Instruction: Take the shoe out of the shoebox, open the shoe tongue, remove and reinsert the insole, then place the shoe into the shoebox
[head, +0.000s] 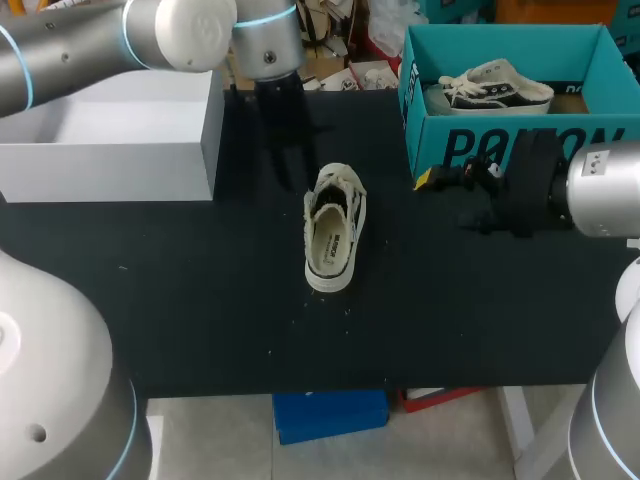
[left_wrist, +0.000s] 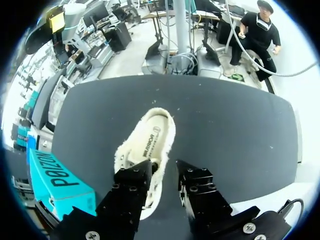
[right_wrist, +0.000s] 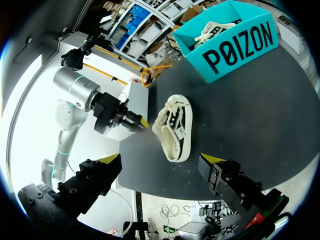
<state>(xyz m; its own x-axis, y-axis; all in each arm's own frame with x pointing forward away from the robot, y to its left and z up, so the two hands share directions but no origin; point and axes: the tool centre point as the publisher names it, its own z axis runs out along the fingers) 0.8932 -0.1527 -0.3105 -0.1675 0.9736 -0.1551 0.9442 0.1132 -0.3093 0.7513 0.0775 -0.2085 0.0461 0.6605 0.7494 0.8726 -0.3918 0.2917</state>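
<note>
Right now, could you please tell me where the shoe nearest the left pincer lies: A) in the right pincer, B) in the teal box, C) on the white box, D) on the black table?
D: the shoe lies sole down on the table, by the left pincer.

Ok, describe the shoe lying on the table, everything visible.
The shoe is a cream low-top sneaker, dark around the laces, seemingly canvas. It stands upright on its sole on the black table, outside the teal shoebox. Its mouth gapes, showing a printed insole. The toe points at the left gripper, open close by; contact is unclear.
</note>
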